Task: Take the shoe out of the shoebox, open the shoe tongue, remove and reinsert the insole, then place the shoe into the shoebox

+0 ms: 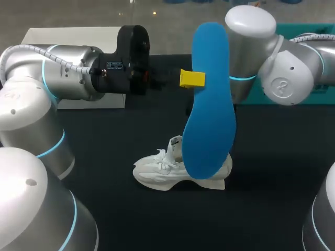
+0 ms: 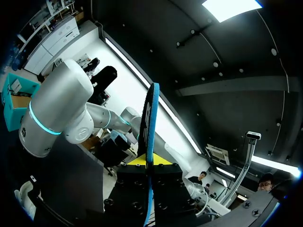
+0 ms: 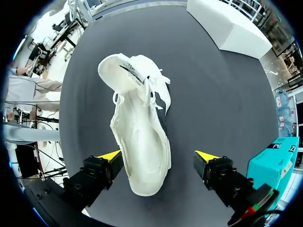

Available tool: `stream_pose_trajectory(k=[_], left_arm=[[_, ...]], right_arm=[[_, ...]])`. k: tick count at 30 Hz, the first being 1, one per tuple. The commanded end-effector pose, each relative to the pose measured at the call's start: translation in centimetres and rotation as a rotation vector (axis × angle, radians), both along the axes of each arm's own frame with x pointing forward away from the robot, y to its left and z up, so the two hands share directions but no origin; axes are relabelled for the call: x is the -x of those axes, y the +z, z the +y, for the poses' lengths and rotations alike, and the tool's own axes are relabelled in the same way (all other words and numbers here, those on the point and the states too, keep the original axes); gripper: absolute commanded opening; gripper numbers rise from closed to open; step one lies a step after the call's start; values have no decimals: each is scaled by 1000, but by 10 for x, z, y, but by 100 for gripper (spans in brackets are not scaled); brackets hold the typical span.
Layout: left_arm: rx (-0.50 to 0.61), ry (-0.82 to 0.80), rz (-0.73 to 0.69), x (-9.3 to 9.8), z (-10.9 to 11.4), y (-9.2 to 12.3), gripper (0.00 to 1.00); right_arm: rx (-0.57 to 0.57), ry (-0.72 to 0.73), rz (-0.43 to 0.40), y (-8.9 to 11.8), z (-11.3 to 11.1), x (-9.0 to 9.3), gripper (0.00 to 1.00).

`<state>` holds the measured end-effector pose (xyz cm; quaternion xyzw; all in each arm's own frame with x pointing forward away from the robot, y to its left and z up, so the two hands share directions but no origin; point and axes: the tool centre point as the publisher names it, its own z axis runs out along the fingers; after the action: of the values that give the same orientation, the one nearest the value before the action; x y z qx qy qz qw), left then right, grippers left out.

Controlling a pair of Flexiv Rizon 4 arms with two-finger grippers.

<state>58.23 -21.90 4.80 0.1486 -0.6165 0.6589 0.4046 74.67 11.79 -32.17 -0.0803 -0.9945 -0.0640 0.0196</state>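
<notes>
Your left gripper [image 2: 150,165] clamps the blue insole [image 1: 209,115] upright, while your right gripper [image 3: 157,157] hangs spread wide over the white shoe [image 3: 137,123].

Head view: insole [image 1: 209,104] covers the middle and heel of the shoe [image 1: 157,170]; one yellow tip of the left jaws shows, the other is hidden behind the insole; right jaws hidden behind the insole; teal shoebox [image 1: 301,30] mostly behind the right arm and cut by the edge; white box [image 1: 68,36] partly behind the left arm [image 1: 68,70]. Left wrist view: insole seen edge-on, its lower end lost between the jaws. Right wrist view: shoebox cut by the rim.
</notes>
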Motion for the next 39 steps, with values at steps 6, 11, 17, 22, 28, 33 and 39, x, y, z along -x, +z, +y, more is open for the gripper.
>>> stream_pose_trajectory(k=[6,11,17,22,28,33,39], left_arm=[[2,1,0,0,-1,-1,0],[2,1,0,0,-1,-1,0],[2,1,0,0,-1,-1,0],[2,1,0,0,-1,-1,0],[2,1,0,0,-1,-1,0],[2,1,0,0,-1,-1,0],[2,1,0,0,-1,-1,0]], right_arm=[[7,37,43,-31,27,-19,100],[7,53,66,-45,33,-18,100],[-1,57,94,-59,36,-15,100],[-11,51,111,-69,38,-11,47],[-15,36,123,-72,36,-4,0],[-17,70,139,-68,33,2,0],[-17,70,139,-68,33,2,0]])
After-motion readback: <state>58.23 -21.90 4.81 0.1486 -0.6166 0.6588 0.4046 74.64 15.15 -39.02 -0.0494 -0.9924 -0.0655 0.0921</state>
